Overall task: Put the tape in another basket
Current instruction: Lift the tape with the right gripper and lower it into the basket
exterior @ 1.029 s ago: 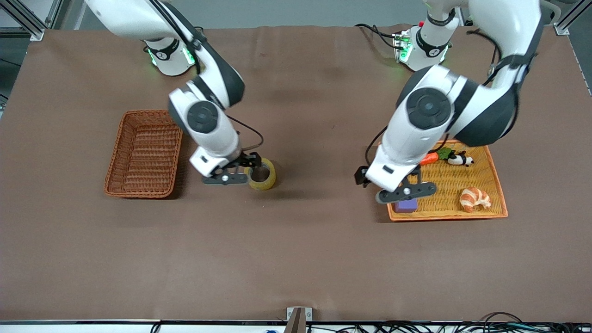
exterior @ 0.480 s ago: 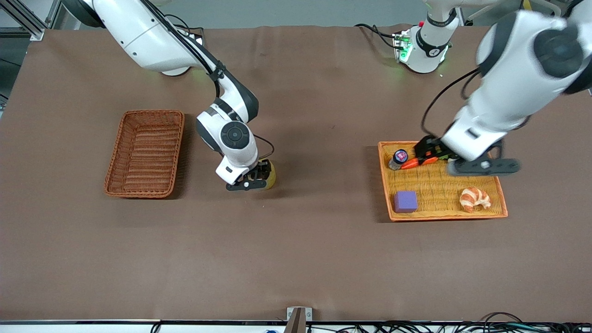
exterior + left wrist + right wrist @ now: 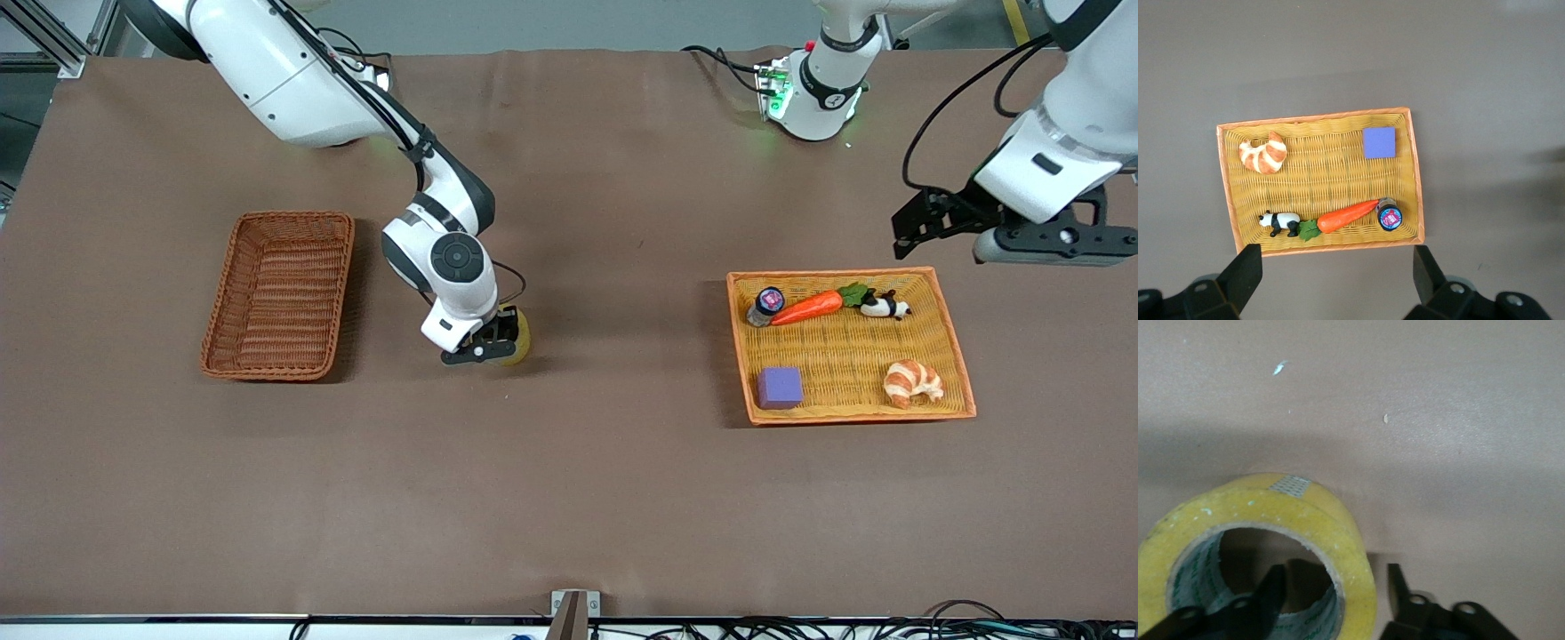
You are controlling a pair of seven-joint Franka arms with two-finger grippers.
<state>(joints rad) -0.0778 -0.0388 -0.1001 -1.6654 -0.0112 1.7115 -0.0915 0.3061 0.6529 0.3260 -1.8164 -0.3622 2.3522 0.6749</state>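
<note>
Presently: tape (image 3: 515,335) mid-bench, on the table, straddled by right gripper (image 3: 481,349), one finger inside the ring, jaws still mostly open. Left gripper (image 3: 1338,280) spread wide, raised above the tray basket (image 3: 956,342).

Bare cloth lies between the tape (image 3: 516,336) and the brown basket (image 3: 277,295); nothing stands on that stretch. Right gripper (image 3: 484,342) straddles the roll's wall, one finger in the core. Left gripper (image 3: 1005,233) hangs spread above the orange tray (image 3: 951,329), well apart.
</note>
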